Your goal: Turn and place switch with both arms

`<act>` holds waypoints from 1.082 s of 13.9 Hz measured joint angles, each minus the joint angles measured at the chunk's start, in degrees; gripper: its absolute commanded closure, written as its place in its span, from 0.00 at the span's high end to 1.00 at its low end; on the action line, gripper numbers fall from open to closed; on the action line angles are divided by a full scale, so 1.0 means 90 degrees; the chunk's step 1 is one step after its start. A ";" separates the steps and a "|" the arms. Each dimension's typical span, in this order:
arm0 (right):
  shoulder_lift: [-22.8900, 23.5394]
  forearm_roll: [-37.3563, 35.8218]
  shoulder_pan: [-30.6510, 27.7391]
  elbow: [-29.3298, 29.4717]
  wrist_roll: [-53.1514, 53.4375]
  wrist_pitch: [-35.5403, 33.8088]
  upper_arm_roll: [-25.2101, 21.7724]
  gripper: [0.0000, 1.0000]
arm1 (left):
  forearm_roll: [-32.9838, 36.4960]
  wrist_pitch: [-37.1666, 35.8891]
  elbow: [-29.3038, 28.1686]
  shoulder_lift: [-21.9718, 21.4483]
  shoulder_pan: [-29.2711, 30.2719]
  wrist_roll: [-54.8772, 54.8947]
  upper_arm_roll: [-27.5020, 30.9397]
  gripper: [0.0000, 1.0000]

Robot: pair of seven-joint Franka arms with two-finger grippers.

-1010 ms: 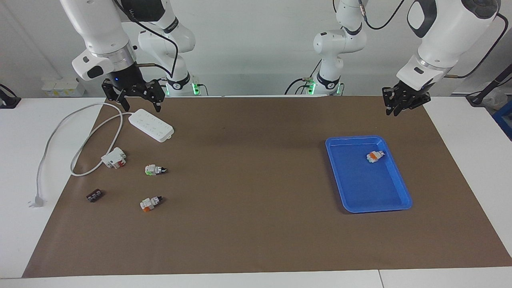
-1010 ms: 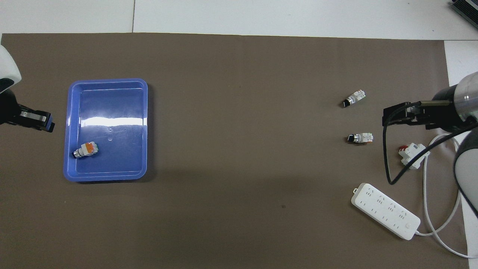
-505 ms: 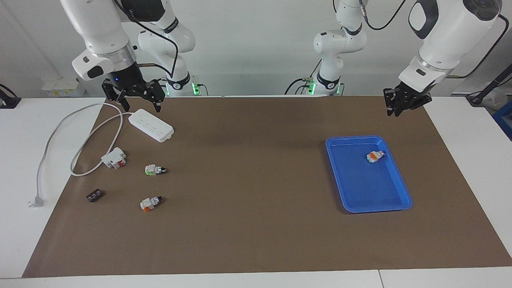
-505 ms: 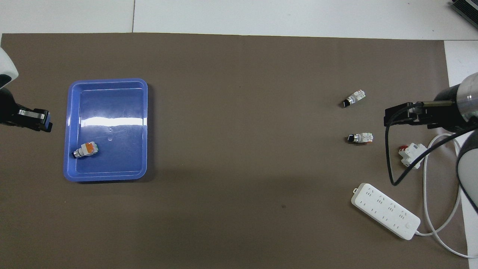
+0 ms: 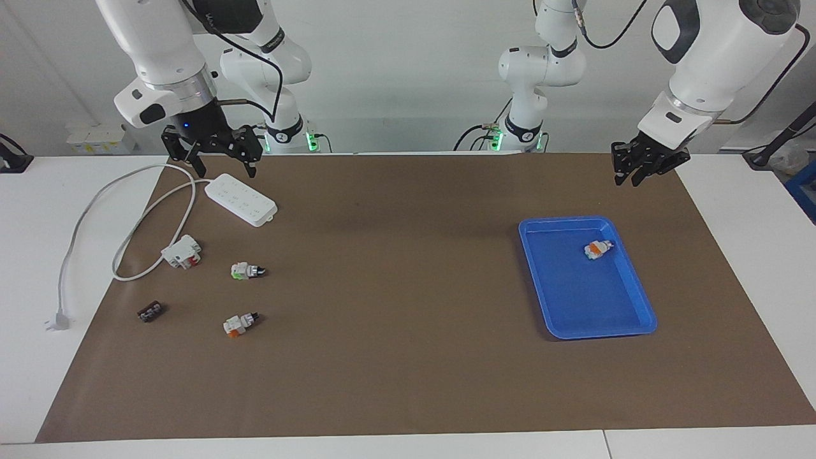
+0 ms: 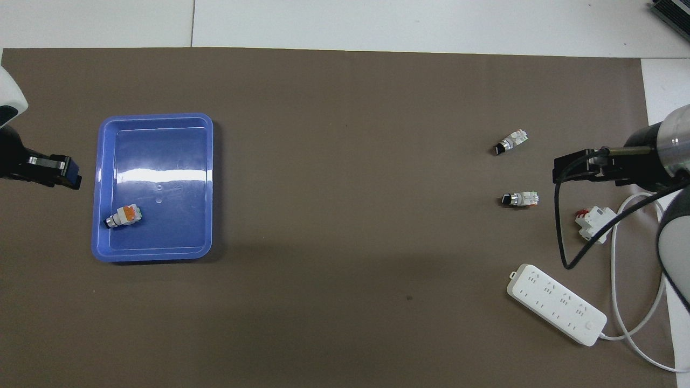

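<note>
One switch with an orange-red base (image 5: 598,248) lies on its side in the blue tray (image 5: 628,322), toward the left arm's end; it also shows in the overhead view (image 6: 123,216), in the tray (image 6: 152,254). A second orange-based switch (image 5: 240,324) (image 6: 510,142) lies on the brown mat toward the right arm's end. My left gripper (image 5: 628,174) (image 6: 63,175) hangs over the mat beside the tray and holds nothing. My right gripper (image 5: 222,160) (image 6: 566,168) is open and empty over the cable end of the power strip.
A green-based switch (image 5: 247,271) (image 6: 520,199) lies nearer the robots than the loose orange one. Beside them are a white block with red parts (image 5: 182,251) (image 6: 594,222), a small black part (image 5: 151,312), a white power strip (image 5: 241,199) (image 6: 556,303) and its looped cable with plug (image 5: 56,320).
My left gripper has stayed nearly still beside the tray. The right gripper and the switches have stayed where they were.
</note>
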 measured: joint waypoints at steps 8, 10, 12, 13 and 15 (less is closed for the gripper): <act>-0.0005 -0.0041 -0.0014 -0.0035 0.0000 0.0001 -0.0003 1.00 | -0.0008 0.0497 0.0029 -0.0003 -0.0012 -0.0031 0.0014 1.00; -0.0007 -0.0041 -0.0014 -0.0037 0.0000 0.0001 -0.0003 1.00 | -0.0010 0.0564 0.0029 -0.0003 -0.0021 -0.0032 0.0014 1.00; -0.0009 -0.0041 -0.0014 -0.0039 0.0000 0.0001 -0.0002 1.00 | -0.0010 0.0565 0.0023 -0.0004 -0.0021 -0.0032 0.0015 1.00; -0.0010 -0.0041 -0.0014 -0.0040 0.0000 0.0001 -0.0002 1.00 | -0.0010 0.0565 0.0012 -0.0003 -0.0021 -0.0032 0.0018 1.00; -0.0012 -0.0041 -0.0014 -0.0041 0.0000 0.0001 -0.0002 1.00 | -0.0010 0.0565 -0.0002 -0.0003 -0.0021 -0.0032 0.0031 1.00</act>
